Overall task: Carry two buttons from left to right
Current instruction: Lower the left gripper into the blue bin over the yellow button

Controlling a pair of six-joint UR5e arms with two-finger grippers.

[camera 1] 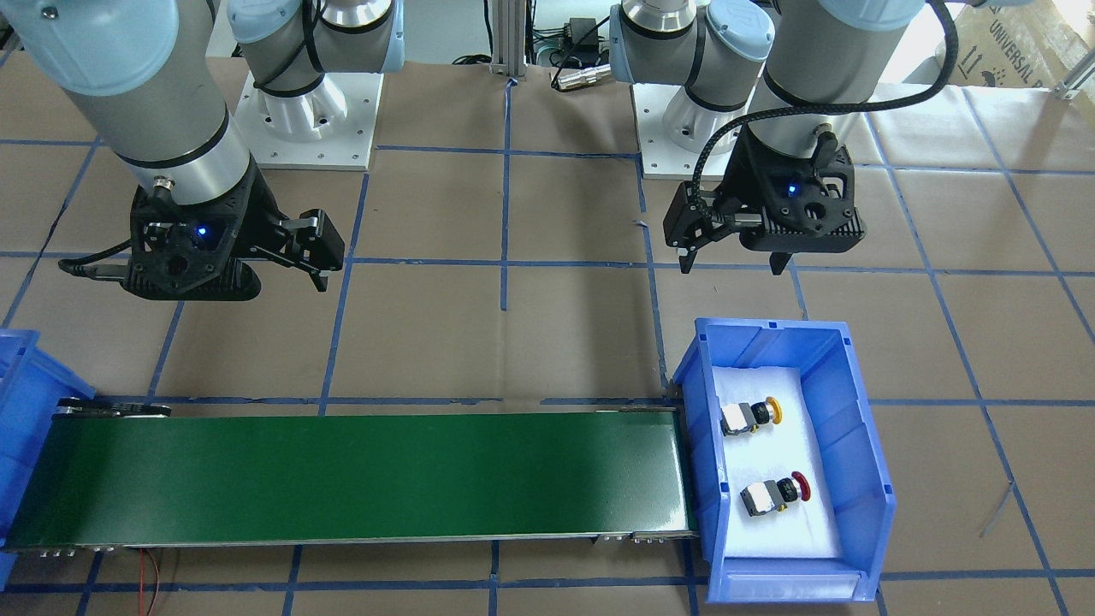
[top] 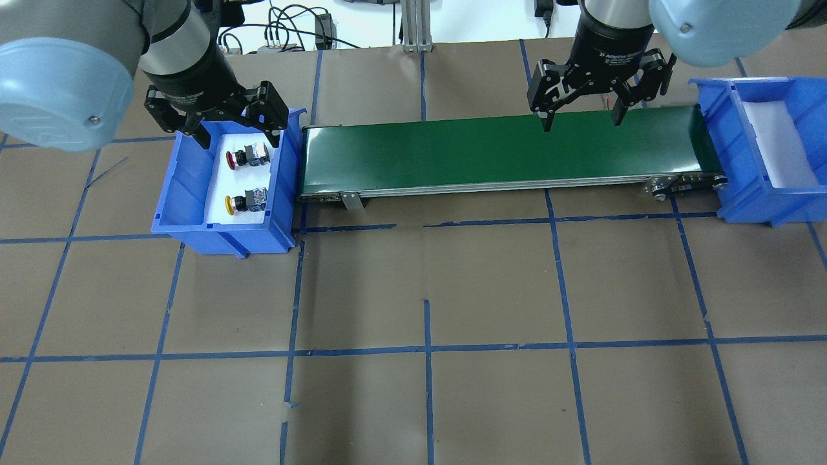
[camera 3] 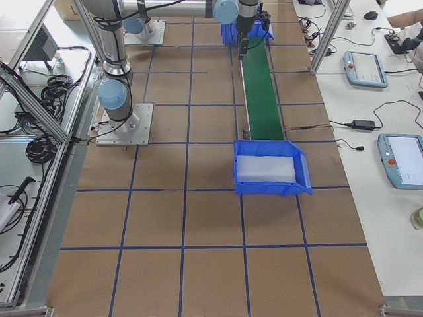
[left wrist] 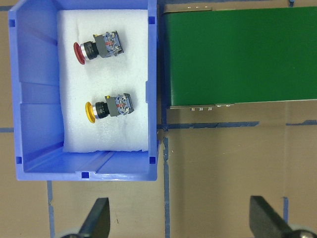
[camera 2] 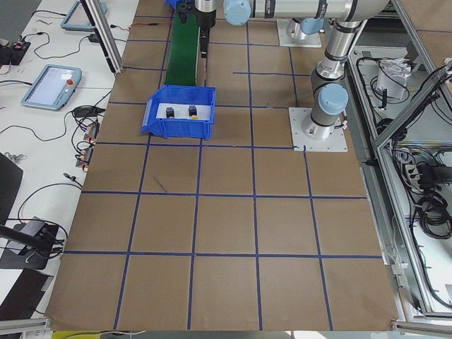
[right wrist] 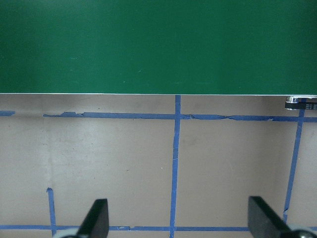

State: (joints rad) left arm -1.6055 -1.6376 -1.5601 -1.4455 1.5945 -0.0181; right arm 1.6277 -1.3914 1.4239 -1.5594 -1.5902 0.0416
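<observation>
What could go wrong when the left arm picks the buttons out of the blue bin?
1. The yellow button and red button lie on their sides in the blue bin, near its belt-side wall; the open left end effector might strike that wall.
2. Their round caps could let them roll on the green belt.

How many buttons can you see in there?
2. The red button and the yellow button lie apart on the white foam inside the blue bin at the green conveyor's left end. None seems hidden.
</observation>
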